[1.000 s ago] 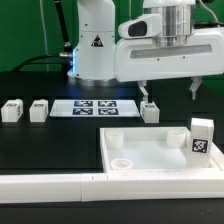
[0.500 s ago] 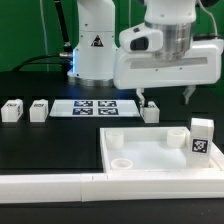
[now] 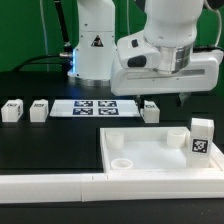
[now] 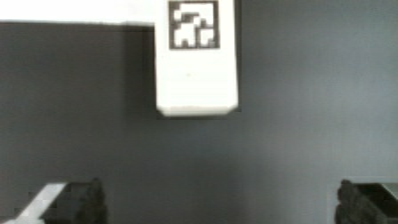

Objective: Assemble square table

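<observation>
I'm hovering the gripper [image 3: 161, 98] near a leg [image 3: 150, 111] lying just beside the marker board [image 3: 95, 106], fingers spread wide, gripping nothing. The top [image 3: 108, 148] is sitting in front, a second leg [image 3: 201, 137] standing on it.

You have even, bright light in the exterior view; the white square table top [image 3: 150, 156] below the gripper [image 3: 162, 98] is nearly washed out, with faint shadow along its rim. Your wrist view is dimmer and soft: the leg block [image 4: 196, 70] ahead of the fingertips [image 4: 71, 200] shows fuzzy edges and a smeared tag.
</observation>
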{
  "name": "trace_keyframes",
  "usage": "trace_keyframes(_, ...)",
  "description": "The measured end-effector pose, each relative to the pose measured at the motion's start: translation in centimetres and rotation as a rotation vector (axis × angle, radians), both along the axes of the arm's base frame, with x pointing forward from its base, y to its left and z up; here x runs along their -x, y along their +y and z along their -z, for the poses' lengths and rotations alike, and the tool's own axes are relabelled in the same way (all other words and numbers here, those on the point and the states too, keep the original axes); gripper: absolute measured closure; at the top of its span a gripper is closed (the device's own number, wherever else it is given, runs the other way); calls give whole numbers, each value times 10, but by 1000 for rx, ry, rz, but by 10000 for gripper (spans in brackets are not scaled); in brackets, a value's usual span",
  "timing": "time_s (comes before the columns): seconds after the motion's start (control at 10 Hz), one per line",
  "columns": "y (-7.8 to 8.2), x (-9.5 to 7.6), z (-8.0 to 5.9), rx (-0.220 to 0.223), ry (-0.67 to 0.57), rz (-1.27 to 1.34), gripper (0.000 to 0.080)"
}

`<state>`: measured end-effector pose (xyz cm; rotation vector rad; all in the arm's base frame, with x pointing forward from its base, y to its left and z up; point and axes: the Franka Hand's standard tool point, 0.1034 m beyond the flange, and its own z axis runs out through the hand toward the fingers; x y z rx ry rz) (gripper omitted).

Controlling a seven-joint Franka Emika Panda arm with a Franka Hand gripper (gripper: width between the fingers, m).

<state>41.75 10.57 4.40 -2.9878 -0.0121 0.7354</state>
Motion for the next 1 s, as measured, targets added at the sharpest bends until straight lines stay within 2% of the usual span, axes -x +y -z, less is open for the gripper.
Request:
trace_keyframes(0.2,-6,11,8,13,161,-9,151)
trace_keyframes(0.3,-4,16,12,24,200,-37,151)
trace_keyframes(0.4,-5,21,10,23,280,-36,151)
trace_keyframes(0.5,-7,19,12,23,335,-33,151)
trace_keyframes(0.8,-8,16,15,24,333,-30,151)
trace_keyframes(1.0,-9,23,22,38,355,-17,151)
